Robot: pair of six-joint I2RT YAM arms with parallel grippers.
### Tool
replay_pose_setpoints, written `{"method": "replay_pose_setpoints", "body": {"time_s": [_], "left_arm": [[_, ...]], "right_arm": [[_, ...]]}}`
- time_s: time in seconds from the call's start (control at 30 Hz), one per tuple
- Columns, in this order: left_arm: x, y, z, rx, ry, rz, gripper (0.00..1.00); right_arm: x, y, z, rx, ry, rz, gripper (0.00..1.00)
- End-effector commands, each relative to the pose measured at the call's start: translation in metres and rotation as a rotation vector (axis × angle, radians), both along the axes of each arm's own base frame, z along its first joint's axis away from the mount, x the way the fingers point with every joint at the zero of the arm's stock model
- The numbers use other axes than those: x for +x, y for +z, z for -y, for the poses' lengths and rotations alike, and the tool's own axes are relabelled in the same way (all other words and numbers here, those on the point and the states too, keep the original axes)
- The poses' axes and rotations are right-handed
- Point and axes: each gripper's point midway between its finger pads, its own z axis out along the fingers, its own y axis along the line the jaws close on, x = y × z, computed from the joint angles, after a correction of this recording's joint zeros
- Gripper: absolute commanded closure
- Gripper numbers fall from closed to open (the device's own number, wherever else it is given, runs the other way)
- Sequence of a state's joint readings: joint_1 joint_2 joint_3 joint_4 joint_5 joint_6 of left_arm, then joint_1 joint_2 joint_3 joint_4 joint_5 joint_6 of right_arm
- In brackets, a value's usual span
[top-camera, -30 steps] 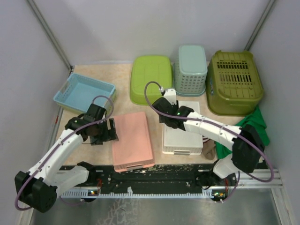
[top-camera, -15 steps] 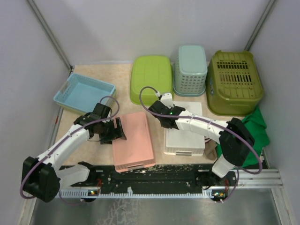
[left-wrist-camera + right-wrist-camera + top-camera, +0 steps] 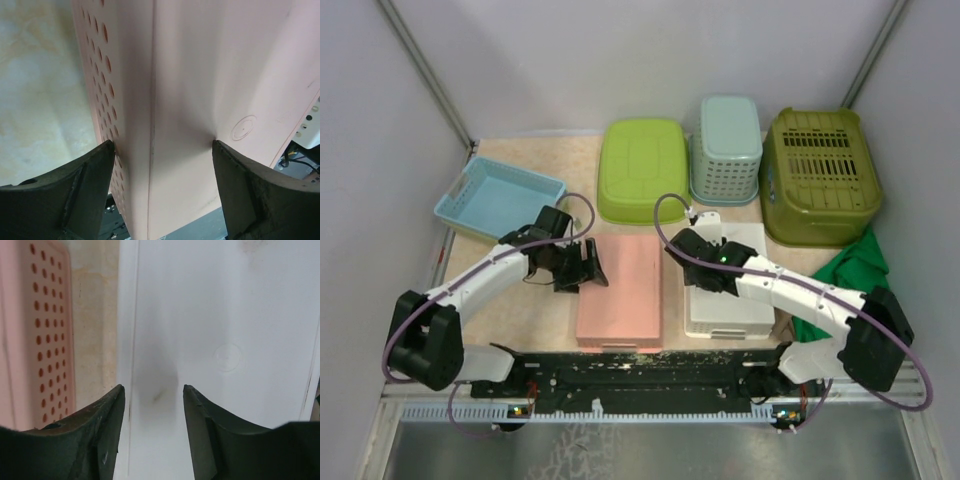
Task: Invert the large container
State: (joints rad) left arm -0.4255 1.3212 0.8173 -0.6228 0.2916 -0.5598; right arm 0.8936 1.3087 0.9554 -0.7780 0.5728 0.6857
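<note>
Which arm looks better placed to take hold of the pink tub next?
Left. Its open left gripper already straddles the left edge of the pink tub, one finger on each side. The right gripper sits over the white tub instead.

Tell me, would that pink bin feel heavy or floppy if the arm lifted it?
Probably light: the pink bin looks like thin moulded plastic with a hole-riddled side wall. Lifted by one edge it may flex a little. Lying broad and flat on the table, it would likely slide rather than tip when pushed.
</note>
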Motion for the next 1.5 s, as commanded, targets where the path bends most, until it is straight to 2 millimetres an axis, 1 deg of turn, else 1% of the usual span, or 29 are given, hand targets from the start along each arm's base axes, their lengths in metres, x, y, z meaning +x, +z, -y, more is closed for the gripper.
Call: {"method": "replay_pose_setpoints", "body": {"time_s": [0.0,0.07,0.17,0.3,0.37,0.47,0.53,0.63,0.7,0.87,0.97,1.0,1.03,1.07,1.13,1.2,1.27,1.37,1.47], "left_arm": [[0.029,0.014,0.030,-0.082,-0.051,0.083,0.18],[0.033,0.017,0.041,-0.110,-0.058,0.084,0.18],[0.042,0.022,0.048,-0.127,-0.043,0.100,0.17],[0.054,0.031,0.054,-0.151,-0.022,0.131,0.17],[0.059,0.034,0.052,-0.114,-0.020,0.155,0.16],[0.063,0.040,0.044,-0.054,-0.033,0.187,0.12],[0.065,0.045,0.031,0.016,-0.035,0.208,0.09],[0.060,0.050,0.011,0.106,-0.018,0.219,0.04],[0.051,0.050,0.006,0.108,-0.034,0.216,0.01],[0.006,0.042,0.009,0.008,-0.182,0.155,0.00],[-0.025,0.035,0.022,-0.118,-0.270,0.083,0.00],[-0.032,0.032,0.026,-0.152,-0.275,0.054,0.01],[-0.035,0.028,0.029,-0.178,-0.276,0.043,0.02],[-0.033,0.026,0.032,-0.192,-0.269,0.045,0.02],[-0.023,0.029,0.039,-0.223,-0.253,0.072,0.02],[-0.014,0.039,0.053,-0.293,-0.254,0.087,0.02],[-0.010,0.047,0.065,-0.351,-0.277,0.075,0.03],[-0.002,0.048,0.071,-0.362,-0.291,0.087,0.03],[0.004,0.045,0.081,-0.378,-0.303,0.071,0.04]], "right_arm": [[0.004,0.035,-0.002,0.110,-0.031,0.080,0.47],[0.006,0.052,-0.002,0.146,-0.044,0.116,0.45],[0.008,0.074,0.001,0.191,-0.057,0.164,0.44],[0.007,0.094,0.009,0.224,-0.070,0.213,0.44],[0.006,0.098,0.012,0.230,-0.073,0.226,0.43],[0.004,0.100,0.020,0.227,-0.107,0.238,0.43],[0.002,0.100,0.026,0.232,-0.130,0.251,0.43],[0.000,0.099,0.031,0.248,-0.143,0.268,0.43],[-0.001,0.099,0.031,0.252,-0.140,0.269,0.43],[-0.001,0.096,0.036,0.237,-0.157,0.274,0.43],[0.001,0.094,0.032,0.240,-0.139,0.275,0.42],[0.002,0.094,0.031,0.240,-0.138,0.276,0.42],[0.003,0.095,0.030,0.241,-0.135,0.274,0.42],[0.003,0.095,0.028,0.242,-0.133,0.275,0.42],[0.004,0.095,0.027,0.244,-0.130,0.274,0.42],[0.004,0.095,0.028,0.247,-0.135,0.277,0.42],[0.003,0.096,0.029,0.252,-0.137,0.281,0.42],[0.002,0.097,0.032,0.252,-0.140,0.284,0.42],[0.002,0.100,0.035,0.246,-0.147,0.293,0.42]]}}
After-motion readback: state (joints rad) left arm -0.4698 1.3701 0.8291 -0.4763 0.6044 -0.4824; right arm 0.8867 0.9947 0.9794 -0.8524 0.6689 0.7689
